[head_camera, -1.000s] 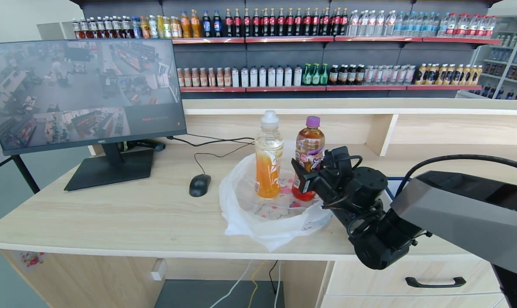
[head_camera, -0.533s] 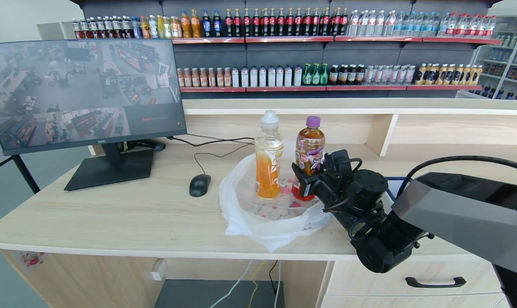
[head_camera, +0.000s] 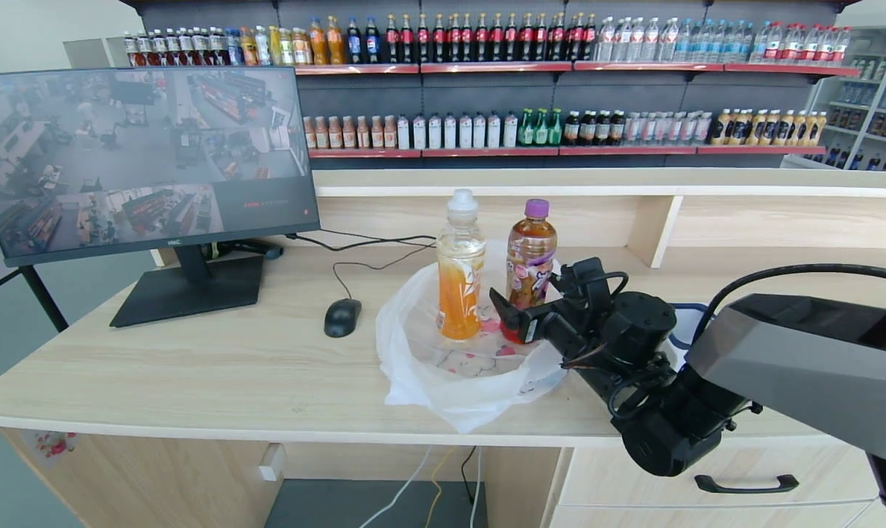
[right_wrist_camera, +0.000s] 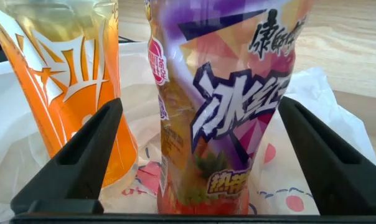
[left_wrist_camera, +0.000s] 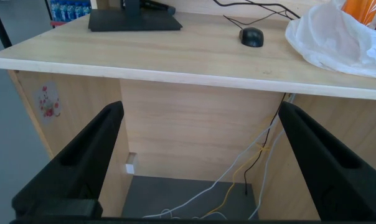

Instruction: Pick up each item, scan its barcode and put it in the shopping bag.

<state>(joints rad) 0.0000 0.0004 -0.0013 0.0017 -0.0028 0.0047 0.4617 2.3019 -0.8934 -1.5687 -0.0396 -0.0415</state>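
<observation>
1. Crinkly white plastic bag (head_camera: 414,367), centre frame, on pale wood counter (head_camera: 193,367)
2. Purple-capped bottle (head_camera: 531,249) stands in it, glossy label, between my right gripper's (head_camera: 513,317) spread jaws
3. Left gripper (left_wrist_camera: 194,162) gapes too

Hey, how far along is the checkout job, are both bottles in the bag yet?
Done, by the look of it: the white-capped orange bottle and the purple-capped bottle both stand upright in the white shopping bag. In hand: the right tool sits open around the purple-capped bottle's lower part, not clamping it. Left: possibly just pulling away; whether the barcodes were scanned can't be told.
</observation>
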